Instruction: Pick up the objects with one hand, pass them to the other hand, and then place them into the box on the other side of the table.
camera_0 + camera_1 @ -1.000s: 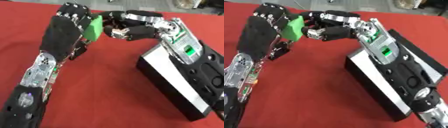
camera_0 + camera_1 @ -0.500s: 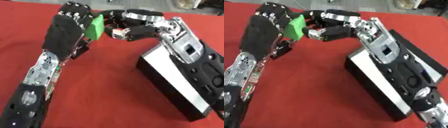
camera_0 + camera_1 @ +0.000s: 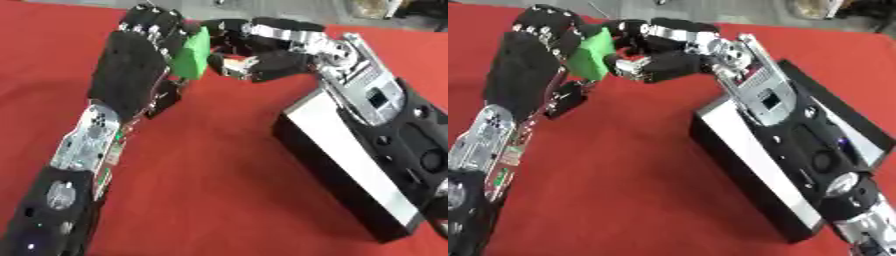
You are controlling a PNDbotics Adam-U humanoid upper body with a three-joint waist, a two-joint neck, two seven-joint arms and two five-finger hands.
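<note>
A green block [image 3: 191, 54] is held up over the red table, far left of centre, in my left hand. My left hand [image 3: 129, 70] shows its black back, its fingers curled over the block's top and left side. My right hand [image 3: 262, 50] reaches in from the right, with fingers above the block and thumb below, open at its right side. The black box [image 3: 337, 152] with a white side wall lies at the right, largely covered by my right forearm [image 3: 772, 100]. Its inside is hidden.
A red cloth [image 3: 219, 190] covers the table, bare in the middle and at the lower left. My left forearm [image 3: 83, 150] runs down the left side. Grey floor and clutter lie beyond the far edge.
Both hands stay together at the green block, and the pair has barely shifted. The box has not moved.
</note>
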